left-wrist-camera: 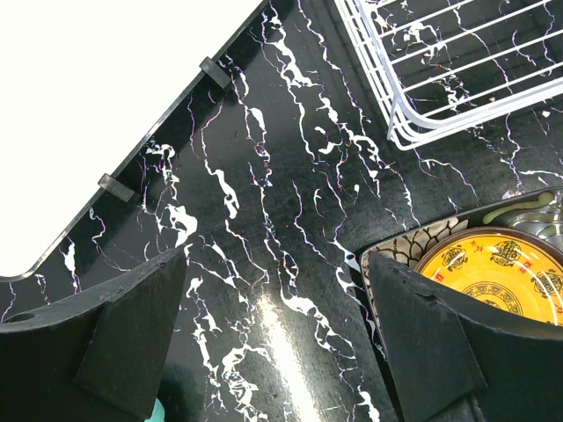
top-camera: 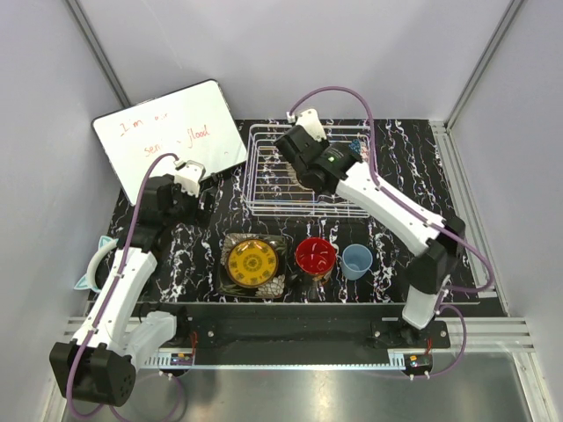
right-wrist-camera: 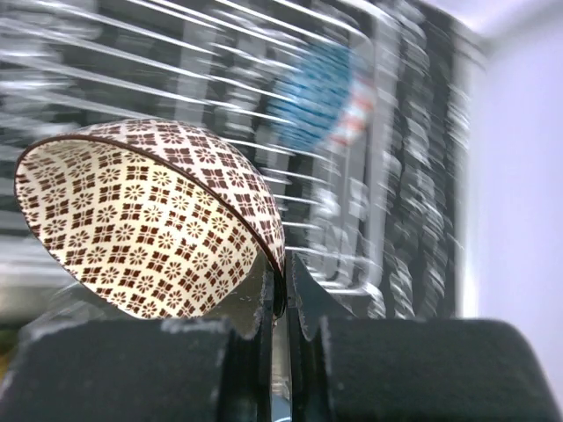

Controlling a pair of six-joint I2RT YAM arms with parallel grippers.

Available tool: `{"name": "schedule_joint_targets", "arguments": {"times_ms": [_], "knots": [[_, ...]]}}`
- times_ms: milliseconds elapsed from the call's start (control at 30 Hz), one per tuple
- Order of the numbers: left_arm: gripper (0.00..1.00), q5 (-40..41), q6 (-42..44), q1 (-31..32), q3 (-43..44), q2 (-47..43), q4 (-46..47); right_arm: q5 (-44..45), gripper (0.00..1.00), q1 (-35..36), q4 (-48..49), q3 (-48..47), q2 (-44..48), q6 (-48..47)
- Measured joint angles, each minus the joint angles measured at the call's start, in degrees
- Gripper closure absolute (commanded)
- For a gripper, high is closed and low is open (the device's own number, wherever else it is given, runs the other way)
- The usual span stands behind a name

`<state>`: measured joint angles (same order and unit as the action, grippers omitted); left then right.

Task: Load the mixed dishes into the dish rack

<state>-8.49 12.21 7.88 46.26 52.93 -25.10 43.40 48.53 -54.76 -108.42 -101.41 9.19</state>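
The right pincer [right-wrist-camera: 281,294] is clamped on the rim of a brown bowl [right-wrist-camera: 149,220], cream inside with a small brown flower-and-lattice print. The bowl stands tilted on edge, its open side facing left in the wrist view. From above, the right arm reaches over the rack [top-camera: 268,154], and pincer and bowl sit over its middle. Whether the bowl touches the wires cannot be told. The rack stands at the far middle of the counter [top-camera: 405,176]. A blue bowl [top-camera: 354,149] sits in its far right part and shows only as a blur behind the brown bowl in the wrist view.

The left pincer [left-wrist-camera: 277,299] hangs with its fingers wide apart and nothing between them, over bare counter between the board [top-camera: 171,132] and the rack's near left corner.

The other dishes stand in a row near the front edge of the counter. A yellow plate [top-camera: 252,262] lies on a floral dish [top-camera: 281,283]. A red bowl [top-camera: 315,255] is just right of it, and a pale blue cup [top-camera: 356,261] comes next, upright. Teal headphones [top-camera: 95,268] lie off the counter's left edge, beside the left arm.
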Motion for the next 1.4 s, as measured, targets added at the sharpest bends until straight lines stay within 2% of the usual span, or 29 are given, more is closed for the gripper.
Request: {"name": "schedule_joint_targets", "arguments": {"times_ms": [167,433,700,1033,1133,1167,1200,1267,1300,1400], "knots": [[0.11,0.0,-0.02,0.0,0.0,0.0,0.0,12.94,1.0,-5.73,-10.03,0.2,-8.02,10.75],[0.11,-0.04,-0.2,0.07,0.0,0.07,0.0,22.01,1.0,-12.52,-20.61,2.27,-12.59,26.95],[0.11,-0.04,-0.37,0.11,0.0,0.07,0.0,25.49,1.0,-13.46,-21.81,5.75,-13.7,34.49],[0.11,-0.11,-0.66,0.26,0.0,0.07,0.0,26.64,1.0,-13.33,-21.64,6.62,-22.99,39.63],[0.11,-0.13,-0.68,0.33,0.0,0.07,0.0,26.64,0.86,-13.33,-21.7,6.38,-23.65,40.17],[0.11,-0.13,-0.68,0.33,0.0,0.07,0.0,26.6,0.69,-13.33,-21.86,6.16,-23.85,40.19],[0.11,-0.13,-0.66,0.35,0.0,0.07,0.0,26.53,0.58,-13.27,-21.97,5.84,-24.09,40.17],[0.11,-0.15,-0.66,0.37,-0.02,0.07,0.0,26.49,0.44,-13.14,-21.86,5.57,-24.41,40.41],[0.1,-0.15,-0.66,0.35,-0.02,0.07,0.0,26.51,0.34,-12.98,-21.99,5.55,-24.46,40.35],[0.11,-0.15,-0.63,0.37,-0.04,0.07,0.02,26.16,0.27,-12.09,-22.18,5.53,-24.48,40.28]]}}
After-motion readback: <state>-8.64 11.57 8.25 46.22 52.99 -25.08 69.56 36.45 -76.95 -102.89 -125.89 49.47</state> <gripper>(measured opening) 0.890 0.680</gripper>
